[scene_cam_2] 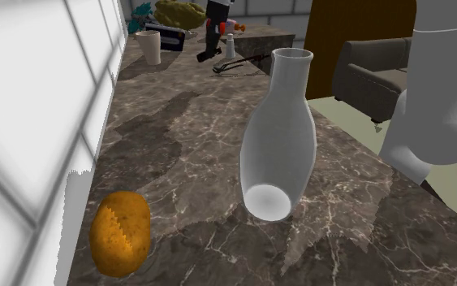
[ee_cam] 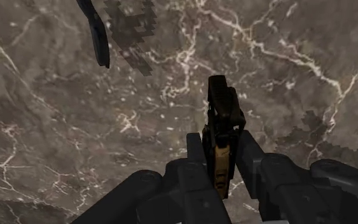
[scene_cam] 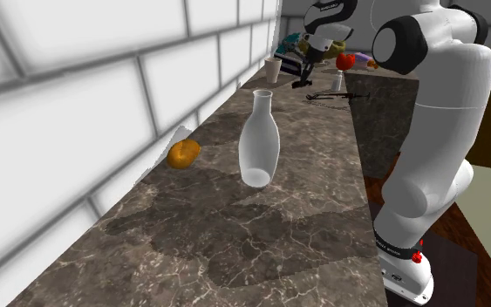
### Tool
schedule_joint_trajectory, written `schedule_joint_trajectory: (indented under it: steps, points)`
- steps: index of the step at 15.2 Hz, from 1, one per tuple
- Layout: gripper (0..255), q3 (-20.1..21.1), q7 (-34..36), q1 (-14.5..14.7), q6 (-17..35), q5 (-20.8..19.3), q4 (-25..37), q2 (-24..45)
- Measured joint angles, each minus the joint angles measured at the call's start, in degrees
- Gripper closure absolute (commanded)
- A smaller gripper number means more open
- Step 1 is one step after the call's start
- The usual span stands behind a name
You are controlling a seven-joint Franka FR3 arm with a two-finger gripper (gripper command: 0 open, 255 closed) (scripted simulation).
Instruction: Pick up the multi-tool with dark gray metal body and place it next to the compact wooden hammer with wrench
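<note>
Far down the marble counter (scene_cam: 235, 235) my gripper (scene_cam: 307, 68) is shut on a dark gray multi-tool (scene_cam: 299, 80) with a tan strip inside. In the wrist view the fingers (ee_cam: 193, 162) clasp its lower half, and the multi-tool (ee_cam: 223, 121) sticks out beyond them above the counter (ee_cam: 56, 127). The second exterior view has the gripper (scene_cam_2: 213, 41) with the multi-tool (scene_cam_2: 205, 55) hanging from it. A thin dark tool (scene_cam: 335, 94) (scene_cam_2: 243, 63), apparently the hammer with wrench, lies on the counter just beside it. A slim dark handle (ee_cam: 97, 33) lies ahead of the gripper.
A tall white vase (scene_cam: 259, 139) (scene_cam_2: 279, 138) stands mid-counter, with an orange-brown lump (scene_cam: 184, 153) (scene_cam_2: 121, 231) near the tiled wall. Around the gripper stand a white cup (scene_cam: 273, 70) (scene_cam_2: 149, 47), a small white bottle (scene_cam: 337, 81) and a red object (scene_cam: 345, 60). A grey sofa (scene_cam_2: 372, 77) sits beyond the counter edge.
</note>
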Motion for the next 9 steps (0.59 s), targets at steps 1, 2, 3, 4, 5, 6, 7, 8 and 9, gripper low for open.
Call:
schedule_joint_trajectory:
  steps: [1, 2, 3, 4, 5, 6, 7, 8, 9]
  points:
    - [255, 0.02, -0.26, 0.01, 0.79, 0.12, -0.75, 0.08]
    - [255, 0.07, -0.39, 0.08, 1.46, 0.19, -1.41, 0.11]
    - [255, 0.12, -0.54, 0.15, 2.23, 0.28, -2.13, 0.17]
    - [255, 0.16, -0.66, 0.28, 3.0, 0.27, -3.14, -0.08]
    - [255, 0.22, -0.84, 0.31, 3.72, 0.45, -3.64, 0.16]
    - [255, 0.26, -1.08, 0.33, 4.48, 0.57, -4.37, 0.24]
    - [255, 0.28, -1.28, 0.33, 5.03, 0.68, -4.88, 0.32]
    - [255, 0.35, -1.48, 0.37, 5.84, 0.86, -5.53, 0.5]
    - [255, 0.39, -1.78, 0.36, 6.6, 1.02, -6.24, 0.6]
